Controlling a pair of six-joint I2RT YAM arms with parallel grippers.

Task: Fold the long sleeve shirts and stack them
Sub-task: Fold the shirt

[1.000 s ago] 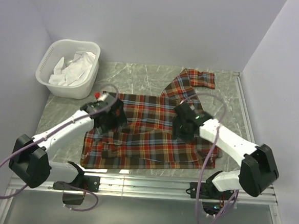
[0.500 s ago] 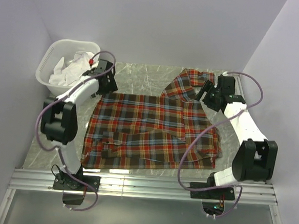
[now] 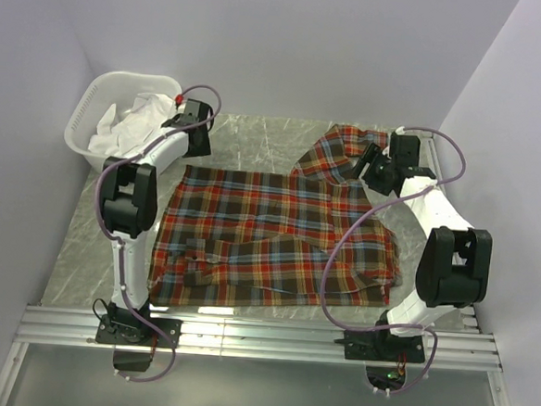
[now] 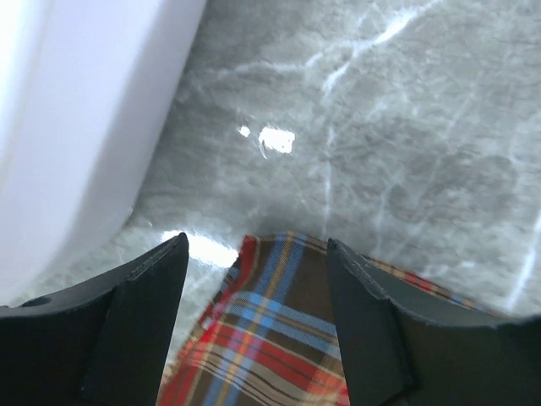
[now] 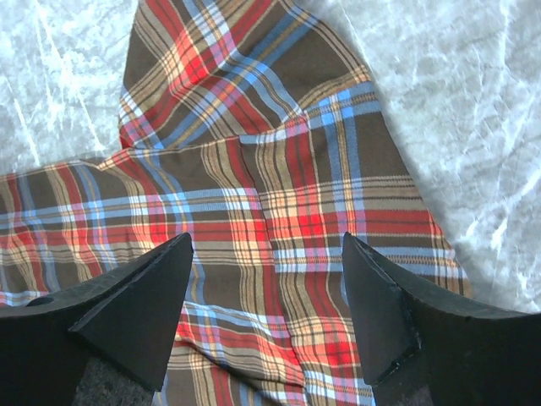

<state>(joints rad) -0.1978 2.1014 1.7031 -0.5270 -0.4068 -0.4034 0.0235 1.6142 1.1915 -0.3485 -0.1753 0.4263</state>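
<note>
Placement suggested a coming fold: left gripper [image 4: 255, 247] and right gripper [image 5: 266, 241], fingers [image 4: 144, 321] spread and empty, hung over far corners of the plaid shirt [image 3: 268, 240].

Just one plaid shirt [image 3: 268, 240] is counted, on one table [image 3: 256, 139]. One white basket [image 3: 115, 161] too, with white cloth [image 3: 132, 124] heaped inside; pieces can't be told apart. Two arms are seen: left arm [image 3: 127, 202], right arm [image 3: 452, 262].

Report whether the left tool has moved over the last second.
Yes: the left tool went from the left side of the plaid shirt to its far corner, beside the laundry basket.
</note>
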